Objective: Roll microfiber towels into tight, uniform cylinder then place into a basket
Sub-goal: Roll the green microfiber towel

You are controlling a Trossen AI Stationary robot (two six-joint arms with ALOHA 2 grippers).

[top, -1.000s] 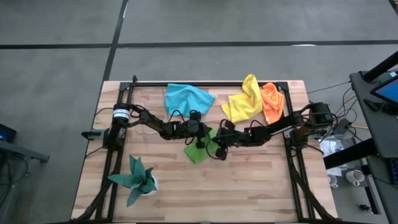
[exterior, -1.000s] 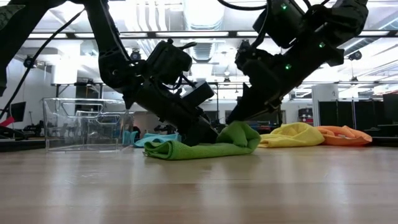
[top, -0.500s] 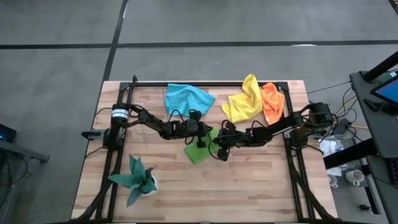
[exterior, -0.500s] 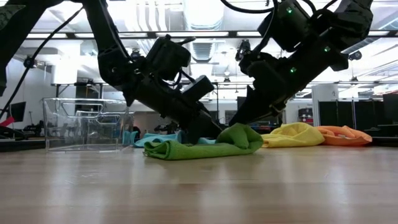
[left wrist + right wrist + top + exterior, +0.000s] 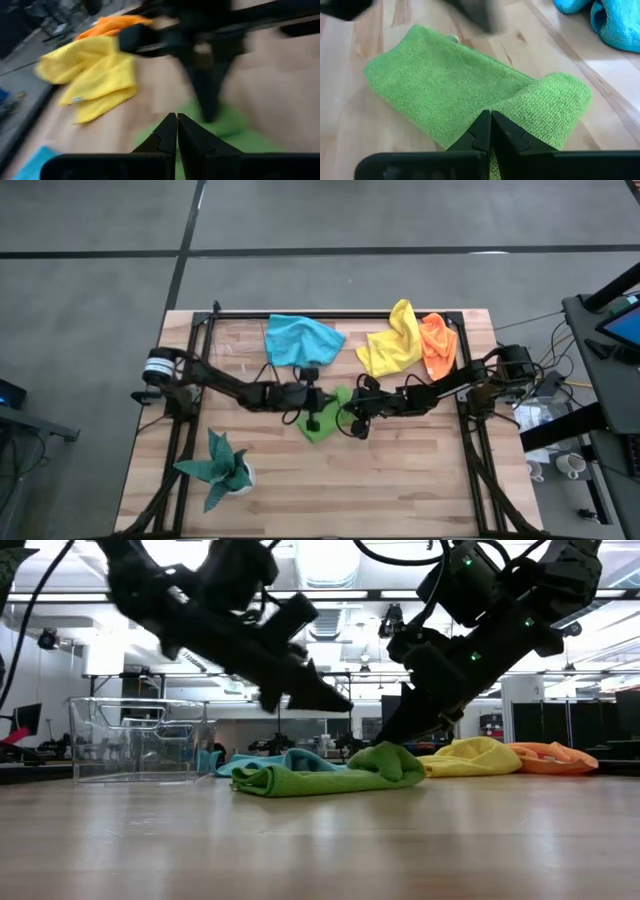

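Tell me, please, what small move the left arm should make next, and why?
Probably lower the shut left tool back onto the green towel: it hangs above the cloth, which is only loosely folded, not rolled, while the shut right tool presses on its folded end.

four towels (image 5: 327, 425), one basket (image 5: 135, 740), one plant (image 5: 220, 468), two pincers (image 5: 313, 423)

Fuzzy matt green microfiber towel (image 5: 470, 95), pale smooth wood-plank table (image 5: 400, 480), clear glossy plastic basket (image 5: 135, 740)

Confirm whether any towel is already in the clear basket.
No: in the low view the basket holds no towel, and the green towel lies on the table.
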